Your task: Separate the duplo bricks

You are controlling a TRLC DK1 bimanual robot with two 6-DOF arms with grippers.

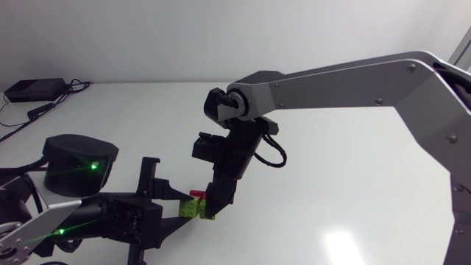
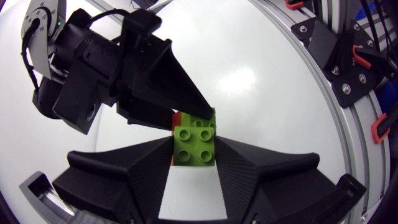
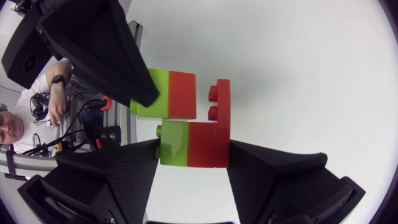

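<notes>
Left gripper (image 2: 194, 150) closed on green brick (image 2: 194, 143); right gripper (image 3: 193, 148) closed on red-green bricks (image 3: 189, 142). Likely light, stiff, slick; grab flat sides.

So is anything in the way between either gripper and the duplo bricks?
Nothing visible. The duplo bricks sit between the fingers of the left gripper and of the right gripper, fingers touching them from both sides.

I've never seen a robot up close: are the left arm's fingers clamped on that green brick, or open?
Shut: in the left wrist view both left fingers press the green brick from opposite sides.
</notes>
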